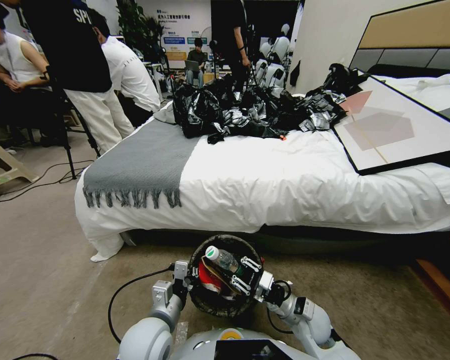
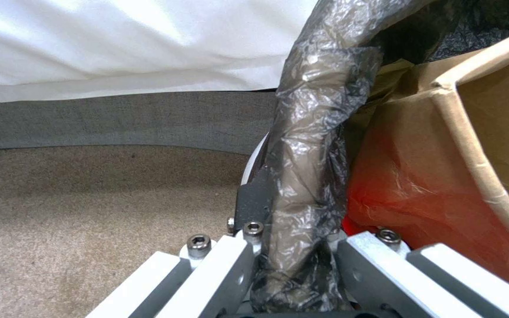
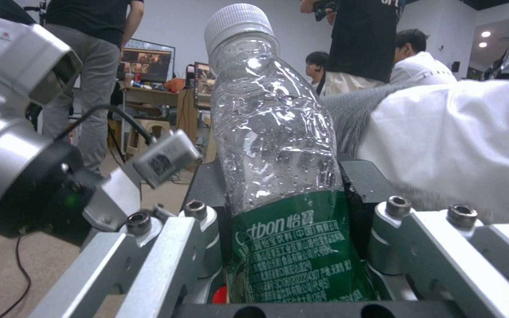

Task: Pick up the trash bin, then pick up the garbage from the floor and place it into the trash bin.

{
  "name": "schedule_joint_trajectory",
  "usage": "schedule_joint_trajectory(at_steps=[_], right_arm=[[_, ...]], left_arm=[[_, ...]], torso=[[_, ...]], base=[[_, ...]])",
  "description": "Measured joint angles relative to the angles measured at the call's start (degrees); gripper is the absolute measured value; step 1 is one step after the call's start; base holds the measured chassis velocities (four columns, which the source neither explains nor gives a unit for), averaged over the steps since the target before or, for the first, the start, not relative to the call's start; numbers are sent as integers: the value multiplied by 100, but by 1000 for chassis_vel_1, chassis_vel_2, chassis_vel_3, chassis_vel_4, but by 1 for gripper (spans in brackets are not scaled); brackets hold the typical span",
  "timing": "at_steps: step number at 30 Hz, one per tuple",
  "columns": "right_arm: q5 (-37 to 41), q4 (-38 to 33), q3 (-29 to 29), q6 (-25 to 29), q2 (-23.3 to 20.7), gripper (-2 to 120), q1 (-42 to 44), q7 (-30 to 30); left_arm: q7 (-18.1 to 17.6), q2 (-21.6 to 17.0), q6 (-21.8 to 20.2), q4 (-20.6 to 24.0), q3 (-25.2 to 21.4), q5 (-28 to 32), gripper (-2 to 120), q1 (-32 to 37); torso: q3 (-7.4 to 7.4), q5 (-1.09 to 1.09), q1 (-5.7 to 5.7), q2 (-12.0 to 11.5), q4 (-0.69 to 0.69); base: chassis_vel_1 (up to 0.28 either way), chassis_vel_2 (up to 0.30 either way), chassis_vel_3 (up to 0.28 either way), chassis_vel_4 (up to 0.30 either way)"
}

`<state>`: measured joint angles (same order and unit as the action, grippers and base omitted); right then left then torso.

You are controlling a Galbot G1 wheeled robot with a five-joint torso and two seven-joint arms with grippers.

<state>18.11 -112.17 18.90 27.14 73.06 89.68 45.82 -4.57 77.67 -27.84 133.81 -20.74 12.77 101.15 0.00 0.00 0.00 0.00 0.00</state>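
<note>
Clear crinkled plastic with a green label: the bottle [image 1: 224, 260] stands clamped in my right hand [image 1: 245, 274], right above the mouth of the trash bin [image 1: 199, 300]. Its long axis tilts cap-up toward the bed [image 1: 285, 185], base pointing into the bin. My left hand [image 1: 185, 280] is closed on the bin's bagged rim, holding it off the floor. Letting go should drop it straight in.

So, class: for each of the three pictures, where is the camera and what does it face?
Head: high on the robot, looking down past both arms at the trash bin beside the bed.
Left wrist: behind the left gripper, jaws clamping the bin's bagged rim.
Right wrist: behind the right gripper, holding the bottle.
Shared: head and right wrist both show the bottle.
</note>
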Motion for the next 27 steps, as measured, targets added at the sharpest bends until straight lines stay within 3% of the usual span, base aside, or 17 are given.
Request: schedule_joint_trajectory(at_steps=[15,27], right_arm=[[-20,669,148,86,47,31,-261,-2],[-105,683,189,116,77,80,-244,-14]], left_arm=[[-4,0,0,30,0,-13,0,16],[-3,1,0,31,-3,-2,0,11]], torso=[[0,0,0,0,0],[0,0,0,0,0]], base=[[0,0,0,0],[0,0,0,0]])
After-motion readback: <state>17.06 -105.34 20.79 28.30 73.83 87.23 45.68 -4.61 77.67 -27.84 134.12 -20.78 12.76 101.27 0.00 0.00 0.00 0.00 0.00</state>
